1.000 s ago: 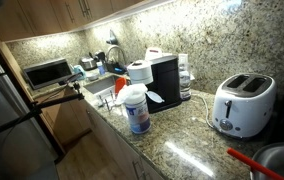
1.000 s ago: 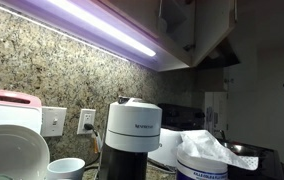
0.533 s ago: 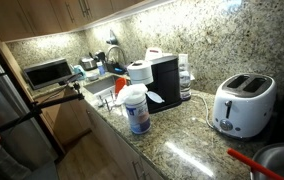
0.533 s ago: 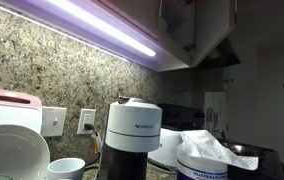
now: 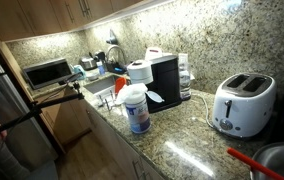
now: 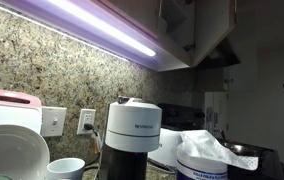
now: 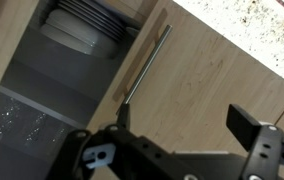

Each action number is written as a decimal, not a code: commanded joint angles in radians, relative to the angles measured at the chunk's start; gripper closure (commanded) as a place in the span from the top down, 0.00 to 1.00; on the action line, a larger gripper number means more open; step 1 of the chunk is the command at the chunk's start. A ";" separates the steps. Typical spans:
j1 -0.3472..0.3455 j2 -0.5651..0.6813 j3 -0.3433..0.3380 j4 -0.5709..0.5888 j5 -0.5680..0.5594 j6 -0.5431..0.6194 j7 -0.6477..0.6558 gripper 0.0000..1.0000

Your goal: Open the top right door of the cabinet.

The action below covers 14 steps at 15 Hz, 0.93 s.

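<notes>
In the wrist view the cabinet door (image 7: 217,80) is medium-brown wood with a slim silver bar handle (image 7: 147,62) along its edge. It stands swung away from the cabinet opening, where stacked plates (image 7: 82,25) sit on a shelf. My gripper (image 7: 186,122) is open, its two dark fingers wide apart in front of the door's face. One fingertip (image 7: 122,116) lies close to the handle's lower end, and nothing is between the jaws. In both exterior views the upper cabinets (image 5: 52,12) (image 6: 197,25) show only in part, and the gripper does not appear.
A lower shelf with glassware (image 7: 17,125) shows inside the cabinet. On the granite counter (image 5: 182,140) stand a toaster (image 5: 242,104), a black coffee machine (image 5: 164,80), a wipes tub (image 5: 135,110) and a clear bottle (image 5: 138,72). A sink (image 5: 100,88) lies beyond.
</notes>
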State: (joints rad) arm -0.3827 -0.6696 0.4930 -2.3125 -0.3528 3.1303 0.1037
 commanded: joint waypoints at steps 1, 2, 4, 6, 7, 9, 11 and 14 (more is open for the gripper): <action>-0.006 0.056 0.039 0.036 0.004 -0.019 -0.031 1.00; -0.023 0.071 0.060 0.043 -0.023 -0.022 -0.022 1.00; -0.024 0.104 0.086 0.052 -0.029 -0.020 -0.023 1.00; -0.034 0.125 0.102 0.067 -0.041 -0.025 -0.030 1.00; -0.041 0.134 0.106 0.074 -0.044 -0.020 -0.031 1.00; -0.094 0.139 0.129 0.097 -0.058 -0.004 -0.021 0.75; -0.146 0.152 0.152 0.124 -0.074 0.014 -0.022 0.66; -0.266 0.145 0.219 0.162 -0.099 0.039 -0.010 0.42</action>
State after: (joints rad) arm -0.5394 -0.5377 0.6484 -2.2063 -0.4120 3.1389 0.0896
